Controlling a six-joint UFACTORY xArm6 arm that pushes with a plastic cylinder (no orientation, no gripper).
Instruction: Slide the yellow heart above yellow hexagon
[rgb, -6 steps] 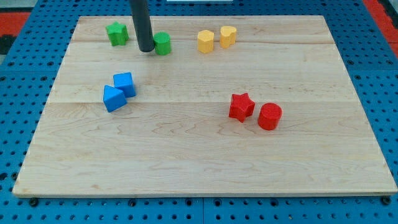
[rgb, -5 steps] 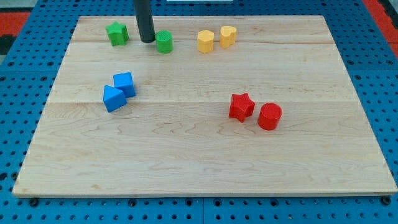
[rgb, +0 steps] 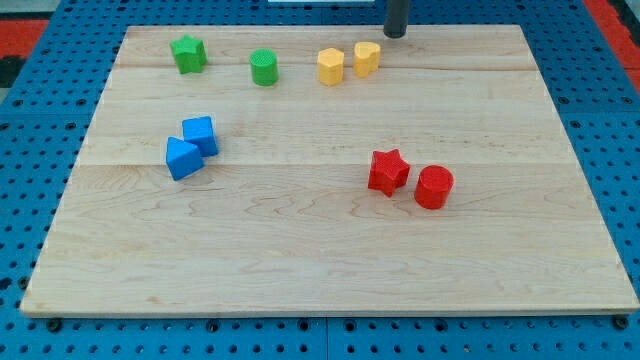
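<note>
- Yellow heart (rgb: 367, 57) sits near the table's top edge, close to the yellow hexagon (rgb: 330, 66) on its left.
- My tip (rgb: 396, 34) hovers at the top edge, just right of the heart; no jaws here, only a rod.
- I'd get below-right of the heart, then nudge it up-left, gently, sparing the hexagon.

A yellow heart (rgb: 367, 57) and a yellow hexagon (rgb: 330, 66) sit side by side near the top edge of the wooden table (rgb: 320, 260), right of centre. The heart lies just to the hexagon's right and slightly higher in the view, the two blocks nearly touching. Both stand flat on the table, their top faces a paler yellow than their sides.
</note>
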